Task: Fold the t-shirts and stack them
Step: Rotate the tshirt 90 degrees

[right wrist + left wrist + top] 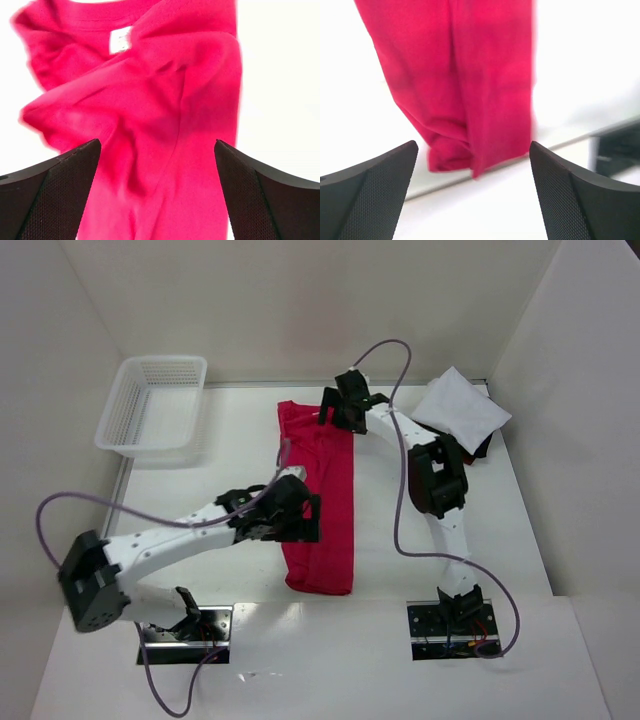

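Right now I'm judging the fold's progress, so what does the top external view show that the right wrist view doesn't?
Only the top external view shows the white mesh basket, the folded white t-shirt with dark cloth under it, and the left gripper at the left edge of the red t-shirt. Only the right wrist view shows the neck label and the bunched folds below the collar. Both show the red t-shirt and the right gripper, jaws apart over its collar end.

Red t-shirt (165, 150) tag (120, 40) — illegible
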`<state>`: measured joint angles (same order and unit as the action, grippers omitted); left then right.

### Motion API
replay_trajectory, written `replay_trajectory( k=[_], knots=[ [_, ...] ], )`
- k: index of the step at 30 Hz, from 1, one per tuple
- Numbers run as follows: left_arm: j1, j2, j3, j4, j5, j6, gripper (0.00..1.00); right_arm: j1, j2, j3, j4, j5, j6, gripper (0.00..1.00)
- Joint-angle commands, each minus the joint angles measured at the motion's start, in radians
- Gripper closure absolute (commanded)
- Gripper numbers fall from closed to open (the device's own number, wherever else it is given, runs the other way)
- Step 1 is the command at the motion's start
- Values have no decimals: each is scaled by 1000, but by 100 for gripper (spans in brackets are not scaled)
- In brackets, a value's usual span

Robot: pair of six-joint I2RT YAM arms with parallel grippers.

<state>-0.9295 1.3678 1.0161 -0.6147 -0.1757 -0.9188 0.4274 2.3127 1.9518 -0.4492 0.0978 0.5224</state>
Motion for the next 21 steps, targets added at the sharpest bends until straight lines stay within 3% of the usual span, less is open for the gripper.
replay_trajectory(
  k=[1,4,6,11,15,21],
  knots=[
    [4,-181,-86,-5,-25,-109,0,-4,-290,-95,124,-10,13,0],
    [-6,-257,-192,21,54,-161,0,-4,-373,-187,124,-66,25,2],
    [-46,-266,-217,21,64,-186,0,-4,-404,-250,133,-75,36,11],
    [-57,-288,-296,50,54,-195,13,62,-482,-506,185,-86,76,16],
    [-66,-269,-327,59,45,-195,29,125,-524,-649,222,-73,111,29],
    [-66,-169,-327,130,5,-195,33,209,-555,-835,254,-64,168,30]
  ],
)
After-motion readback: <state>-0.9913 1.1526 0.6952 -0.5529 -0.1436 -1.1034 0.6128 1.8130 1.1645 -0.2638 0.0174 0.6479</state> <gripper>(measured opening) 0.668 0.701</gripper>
